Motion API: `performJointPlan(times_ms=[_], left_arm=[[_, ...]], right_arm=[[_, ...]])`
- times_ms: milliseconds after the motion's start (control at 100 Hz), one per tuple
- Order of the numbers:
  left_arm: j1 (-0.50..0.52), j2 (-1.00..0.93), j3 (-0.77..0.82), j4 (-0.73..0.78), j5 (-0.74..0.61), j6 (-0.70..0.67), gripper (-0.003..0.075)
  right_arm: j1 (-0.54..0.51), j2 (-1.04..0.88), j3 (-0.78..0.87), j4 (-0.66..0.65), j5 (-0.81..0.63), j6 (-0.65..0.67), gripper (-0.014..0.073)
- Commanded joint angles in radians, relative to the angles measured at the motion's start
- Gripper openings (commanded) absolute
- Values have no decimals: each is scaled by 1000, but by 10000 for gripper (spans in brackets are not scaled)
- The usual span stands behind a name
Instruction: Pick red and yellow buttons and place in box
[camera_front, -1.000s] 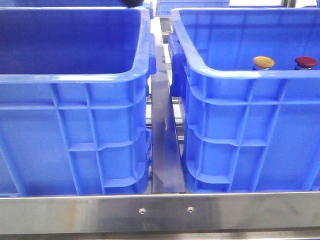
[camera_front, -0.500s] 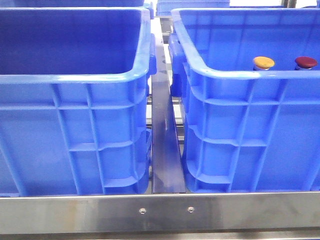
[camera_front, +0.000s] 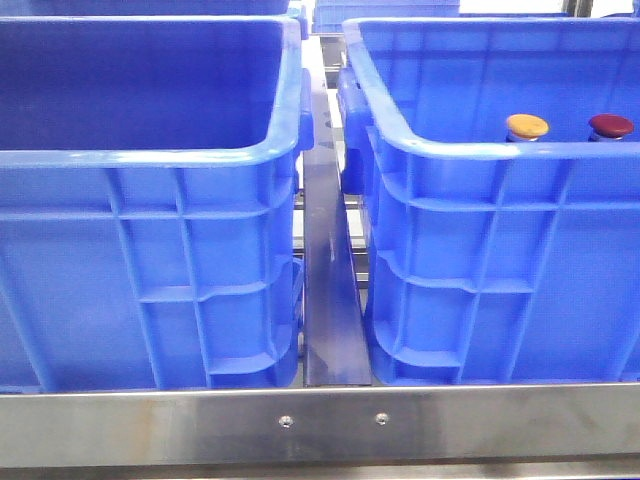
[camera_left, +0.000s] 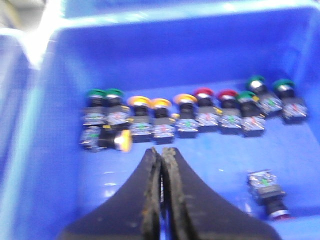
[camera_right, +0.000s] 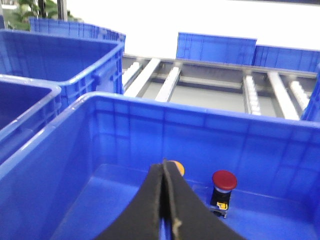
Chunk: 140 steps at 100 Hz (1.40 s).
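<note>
No writing can be read anywhere; the small labels on the button bodies are too blurred. In the front view two blue ribbed plastic crates with thick rolled rims sit side by side, the left crate (camera_front: 150, 250) and the box (camera_front: 500, 260), parted by a metal rail (camera_front: 330, 300) and fronted by a steel bar (camera_front: 320, 425) with two screws. Inside the box, just over its near rim, show the rounded caps of the yellow button (camera_front: 527, 126) and the red button (camera_front: 611, 125), near each other. The right gripper (camera_right: 164, 172) hangs over the box, its dark tapered fingers pressed together on nothing. The left gripper (camera_left: 161, 157), likewise pressed together and empty, hangs over a crate holding a row of buttons (camera_left: 190, 112) with green, yellow and red mushroom caps, two lying tipped over.
</note>
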Motion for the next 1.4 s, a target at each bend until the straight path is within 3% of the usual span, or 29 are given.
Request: performJointPlan(times_ms=[0, 300, 1390], left_arm=[[26, -99, 25, -5, -73, -10, -19], [30, -323, 126, 14, -73, -10, -19], [28, -326, 128, -1, -66, -10, -19]], right_arm=[[0, -64, 9, 102, 31, -10, -67], [0, -213, 89, 102, 32, -10, -67], [0, -212, 89, 102, 32, -10, -67]])
